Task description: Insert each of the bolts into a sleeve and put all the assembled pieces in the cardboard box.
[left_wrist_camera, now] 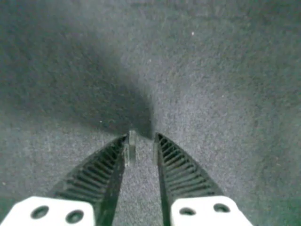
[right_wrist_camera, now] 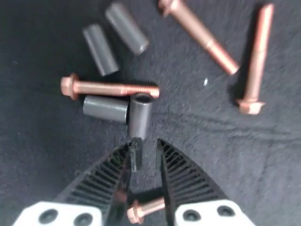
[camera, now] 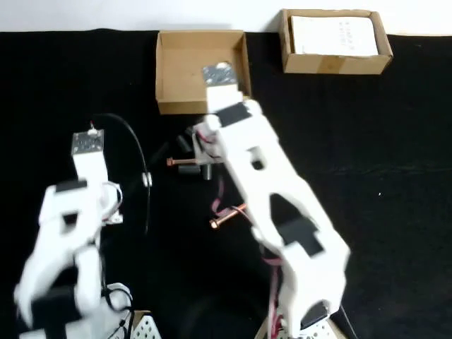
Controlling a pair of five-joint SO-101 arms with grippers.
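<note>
the left claw (left_wrist_camera: 142, 147) is held close above the black tabletop (left_wrist_camera: 221, 70); its jaws are set to a narrow gap and nothing is gripped. in the high view its arm is located at the lower left of the frame.

the right claw (right_wrist_camera: 146, 149) is also set narrow, with nothing between its jaws. in the high view it is positioned at the centre of the frame, just below the open cardboard box (camera: 180, 107) at upper centre.

in the right wrist view the parts are laid out as follows:
- the first sleeve (right_wrist_camera: 140, 115) lies directly ahead of the fingertips; contact with them cannot be told.
- the second sleeve (right_wrist_camera: 105, 108) lies beside it, at a right angle.
- the first bolt (right_wrist_camera: 109, 88) lies along the second sleeve, just beyond it.
- the third sleeve (right_wrist_camera: 99, 49) and fourth sleeve (right_wrist_camera: 126, 21) lie side by side farther out.
- the second bolt (right_wrist_camera: 197, 34) and third bolt (right_wrist_camera: 256, 59) lie apart from the sleeves.
- the fourth bolt (right_wrist_camera: 146, 210) is seen beneath the claw.

all bolts are outside the sleeves. a second box (camera: 335, 63), containing a white sheet (camera: 332, 34), is located at the upper right of the high view.
</note>
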